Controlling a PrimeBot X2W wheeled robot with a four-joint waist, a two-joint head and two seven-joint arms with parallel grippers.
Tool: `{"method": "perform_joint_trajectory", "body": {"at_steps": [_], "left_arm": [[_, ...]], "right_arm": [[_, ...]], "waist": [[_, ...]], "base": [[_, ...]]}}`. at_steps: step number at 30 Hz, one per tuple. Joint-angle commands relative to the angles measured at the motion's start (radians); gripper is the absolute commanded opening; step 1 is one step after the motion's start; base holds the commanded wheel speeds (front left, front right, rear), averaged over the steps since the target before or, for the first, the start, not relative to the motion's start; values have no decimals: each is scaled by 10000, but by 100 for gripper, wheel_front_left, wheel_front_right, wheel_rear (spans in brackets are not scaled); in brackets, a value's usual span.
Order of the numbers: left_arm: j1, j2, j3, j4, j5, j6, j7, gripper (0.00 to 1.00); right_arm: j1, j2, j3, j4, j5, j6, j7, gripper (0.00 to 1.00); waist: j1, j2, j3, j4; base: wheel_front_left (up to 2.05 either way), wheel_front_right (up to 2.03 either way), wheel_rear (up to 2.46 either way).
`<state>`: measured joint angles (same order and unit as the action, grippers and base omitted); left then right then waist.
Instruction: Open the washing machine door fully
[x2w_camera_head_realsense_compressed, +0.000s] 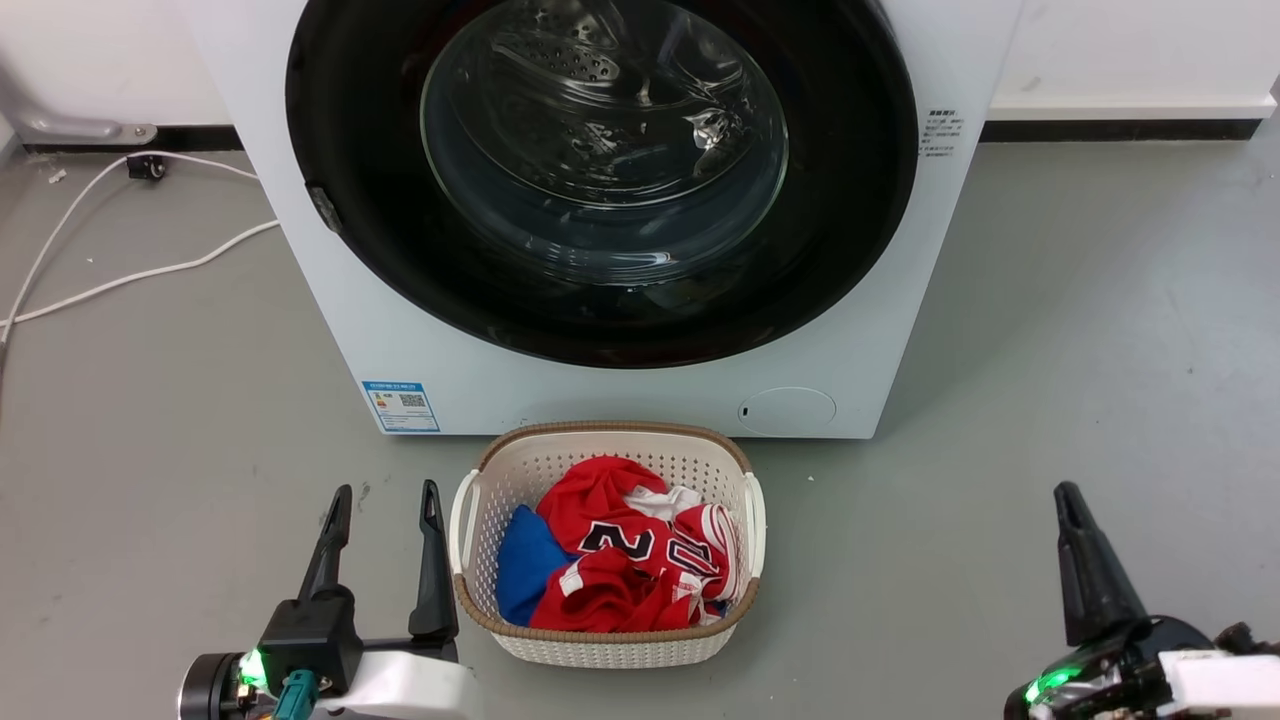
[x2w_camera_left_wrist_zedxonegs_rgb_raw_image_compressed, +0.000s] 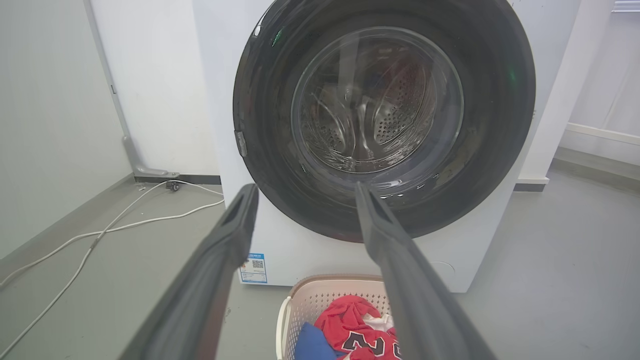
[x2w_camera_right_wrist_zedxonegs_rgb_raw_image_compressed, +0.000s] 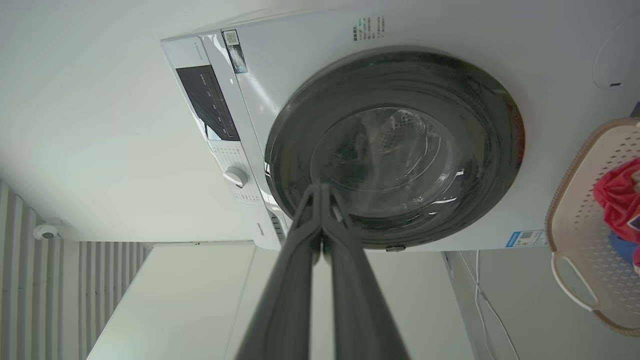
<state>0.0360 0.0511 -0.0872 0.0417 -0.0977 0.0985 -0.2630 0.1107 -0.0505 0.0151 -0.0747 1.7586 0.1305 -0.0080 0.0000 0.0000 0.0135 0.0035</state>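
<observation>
Two grippers sit low and close to the robot, well apart from the machine. The step in hand reads as the reach toward the washing machine door (x2w_camera_head_realsense_compressed: 600, 170).

To do it well: carry the left gripper (x2w_camera_head_realsense_compressed: 386, 490) up and past the laundry basket (x2w_camera_head_realsense_compressed: 610, 430) without clipping its rim. Then move forward to the small grey tab (x2w_camera_head_realsense_compressed: 322, 207) on the door's left rim. This is probably the catch side; no hinge is visible. Hook behind that edge and pull along the door's arc, not straight back. Watch the swing against the basket, which stands just before the washing machine (x2w_camera_head_realsense_compressed: 450, 390).

Claws:
- Left gripper: fingers spread wide, empty, touching nothing.
- Right gripper (x2w_camera_head_realsense_compressed: 1070, 495): fingers pressed together tip to tip, nothing between them, in free air.

Door: closed, lying flush in the machine's front, beyond the basket, facing the robot.
</observation>
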Motion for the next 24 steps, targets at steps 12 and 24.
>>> {"method": "perform_joint_trajectory", "body": {"at_steps": [12,24], "left_arm": [[-874,-12,-26,-390,271,-89,-28,100],[-2276,-12,-402,-840,401,-118,-26,100]], "right_arm": [[-2819,-430,-1894,1380,-308,4,850,0],[-7495,-2027,-2492,3919,-531,4,2285,0]], "waist": [[0,0,1394,146],[0,0,3491,617]], "base": [[0,0,0],[0,0,0]]}}
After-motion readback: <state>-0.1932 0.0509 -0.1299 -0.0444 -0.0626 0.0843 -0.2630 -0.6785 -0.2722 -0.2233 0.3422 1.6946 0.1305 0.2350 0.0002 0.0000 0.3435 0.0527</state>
